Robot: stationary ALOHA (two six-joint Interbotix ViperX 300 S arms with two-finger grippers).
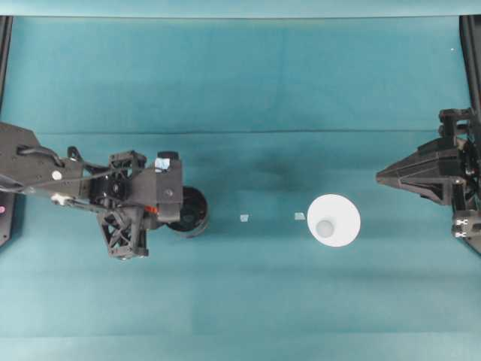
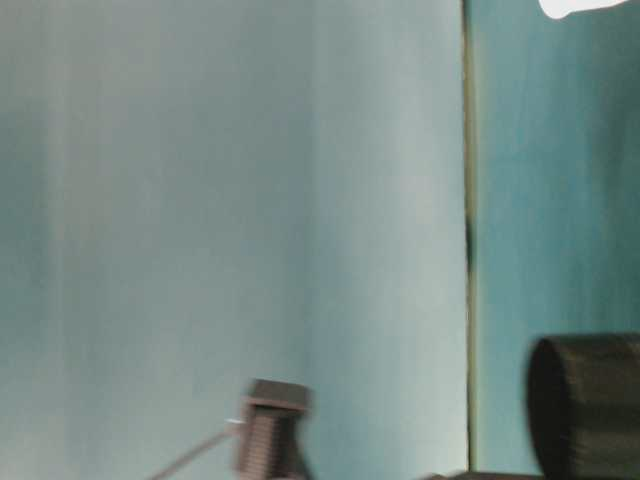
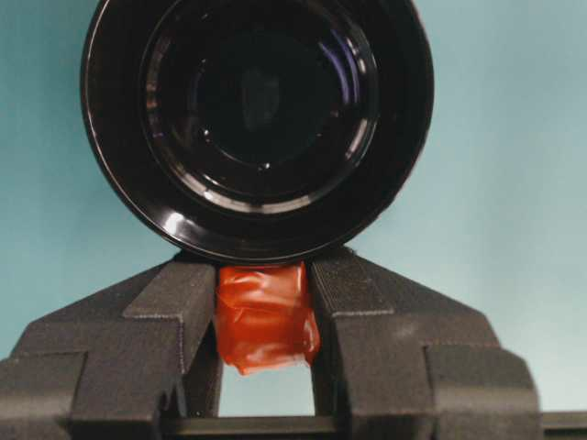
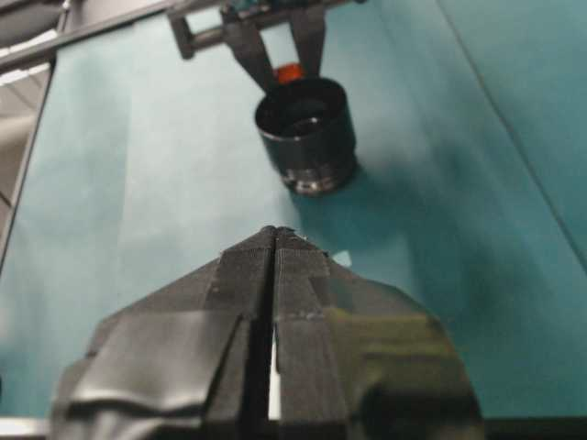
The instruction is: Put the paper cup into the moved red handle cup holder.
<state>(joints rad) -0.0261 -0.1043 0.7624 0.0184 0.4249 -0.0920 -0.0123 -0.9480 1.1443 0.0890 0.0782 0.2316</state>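
Teal cloth covers the table. Left gripper is clamped on the red handle tab of the red handle cup holder, upright. Paper cup stands well apart, mid-table. Right gripper pressed closed, empty.

My desk wears a teal cloth, creased across its width. Behind it I see a pale teal backdrop.
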